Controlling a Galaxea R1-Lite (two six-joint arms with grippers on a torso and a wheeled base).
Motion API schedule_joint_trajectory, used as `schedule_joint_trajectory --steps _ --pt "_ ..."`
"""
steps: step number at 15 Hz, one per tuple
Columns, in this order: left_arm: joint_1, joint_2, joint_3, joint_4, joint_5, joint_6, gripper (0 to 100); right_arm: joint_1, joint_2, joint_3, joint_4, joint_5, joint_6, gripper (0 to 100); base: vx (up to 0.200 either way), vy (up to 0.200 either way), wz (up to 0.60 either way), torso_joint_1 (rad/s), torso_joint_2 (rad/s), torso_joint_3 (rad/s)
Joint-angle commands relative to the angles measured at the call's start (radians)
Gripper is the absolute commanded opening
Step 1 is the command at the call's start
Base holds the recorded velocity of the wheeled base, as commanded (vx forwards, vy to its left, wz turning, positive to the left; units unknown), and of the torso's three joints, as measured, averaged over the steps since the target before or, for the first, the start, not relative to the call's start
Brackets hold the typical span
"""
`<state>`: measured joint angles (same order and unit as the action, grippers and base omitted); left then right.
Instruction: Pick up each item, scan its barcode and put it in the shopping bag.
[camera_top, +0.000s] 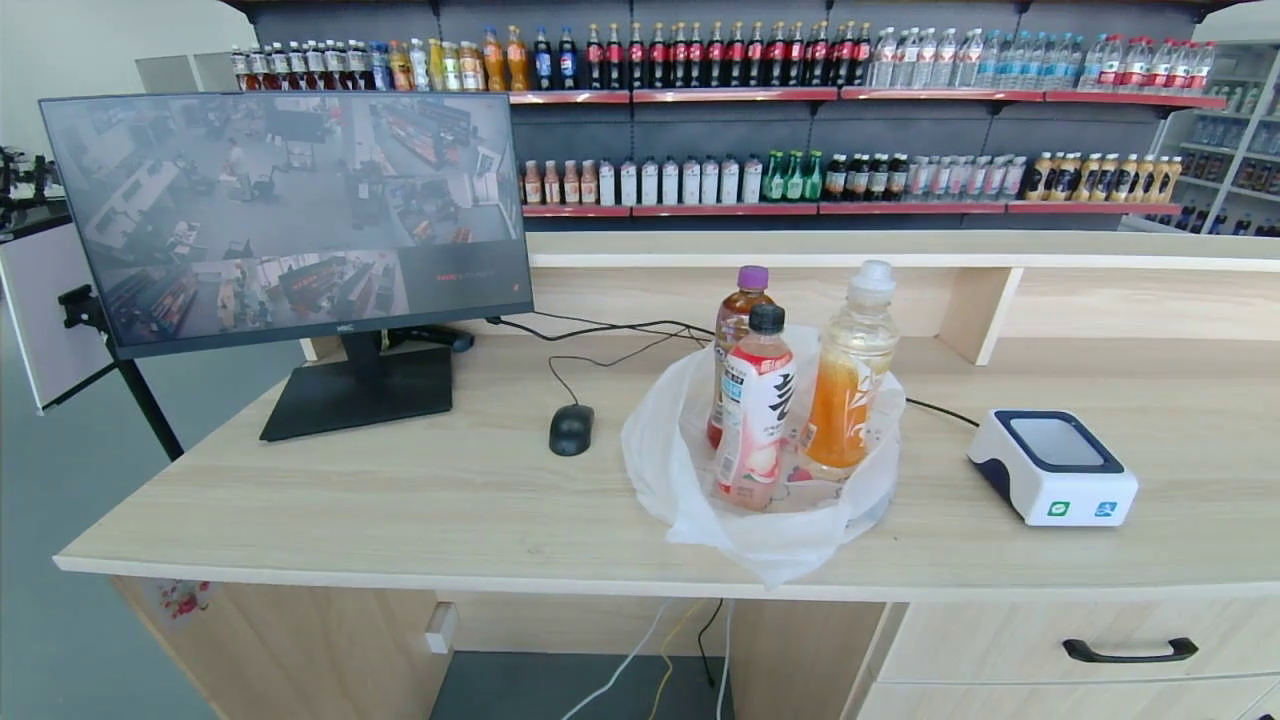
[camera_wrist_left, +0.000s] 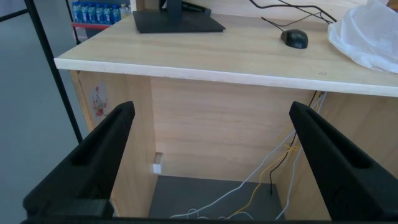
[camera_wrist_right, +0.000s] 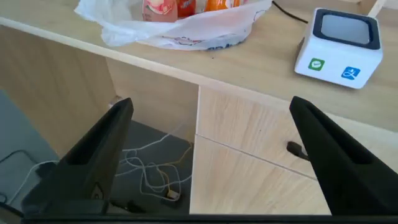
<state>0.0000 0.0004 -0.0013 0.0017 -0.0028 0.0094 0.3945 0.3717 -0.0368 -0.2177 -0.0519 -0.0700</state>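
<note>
Three bottles stand upright inside a white plastic shopping bag (camera_top: 660, 470) on the wooden counter: a pink-labelled one with a black cap (camera_top: 755, 410), an orange drink with a white cap (camera_top: 850, 375), and a purple-capped one (camera_top: 735, 330) behind them. The white barcode scanner (camera_top: 1050, 465) sits to the right of the bag. My left gripper (camera_wrist_left: 208, 162) is open, held below and in front of the counter's front edge, with nothing between its fingers. My right gripper (camera_wrist_right: 208, 165) is open too, low in front of the counter, below the bag (camera_wrist_right: 180, 28) and scanner (camera_wrist_right: 339, 46).
A monitor (camera_top: 285, 215) on a black stand occupies the counter's left side, with a black mouse (camera_top: 571, 428) and cables between it and the bag. Under the counter are a drawer with a black handle (camera_top: 1130, 652) and loose cables. Drink shelves line the back wall.
</note>
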Motion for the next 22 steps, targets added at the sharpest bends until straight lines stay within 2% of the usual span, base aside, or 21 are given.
schedule_joint_trajectory --steps 1,3,6,7,9,10,13,16,19,22 --pt "0.0 0.0 0.0 0.0 0.0 0.0 100 0.0 -0.208 0.034 0.13 0.001 -0.011 100 0.0 0.0 0.0 0.0 0.0 0.0" --pt "0.0 0.0 0.0 0.0 0.0 0.0 100 -0.009 -0.301 0.031 0.233 0.017 0.009 100 0.0 0.0 0.0 0.0 0.0 0.0" --pt "0.0 0.0 0.001 0.0 0.0 0.0 100 -0.094 -0.26 0.035 0.218 0.015 0.032 100 0.0 0.0 0.0 0.0 0.0 0.0" --pt "0.0 0.0 0.0 0.0 0.0 0.0 100 -0.158 -0.251 0.035 0.218 0.015 0.038 100 0.0 0.0 0.0 0.0 0.0 0.0" --pt "0.0 0.0 0.0 0.0 0.0 0.0 100 -0.35 -0.238 0.035 0.218 0.015 0.068 100 0.0 0.0 0.0 0.0 0.0 0.0" --pt "0.0 0.0 0.0 0.0 0.0 0.0 100 -0.396 -0.257 0.035 0.216 0.015 0.101 100 0.0 0.0 0.0 0.0 0.0 0.0" --pt "0.0 0.0 0.001 0.0 0.0 -0.002 100 -0.401 -0.372 0.037 0.216 0.01 0.111 100 0.0 0.0 0.0 0.0 0.0 0.0" --pt "0.0 0.0 0.0 0.0 0.0 -0.003 100 -0.401 -0.37 0.037 0.216 0.014 0.098 100 0.0 0.0 0.0 0.0 0.0 0.0" --pt "0.0 0.0 0.0 0.0 0.0 -0.006 100 -0.401 -0.37 0.037 0.216 0.014 0.101 100 -0.2 0.0 0.0 0.002 0.0 0.004" --pt "0.0 0.0 0.001 0.0 0.0 -0.002 100 -0.401 -0.37 0.037 0.216 0.014 0.096 100 0.0 0.0 0.0 0.0 0.0 0.0"
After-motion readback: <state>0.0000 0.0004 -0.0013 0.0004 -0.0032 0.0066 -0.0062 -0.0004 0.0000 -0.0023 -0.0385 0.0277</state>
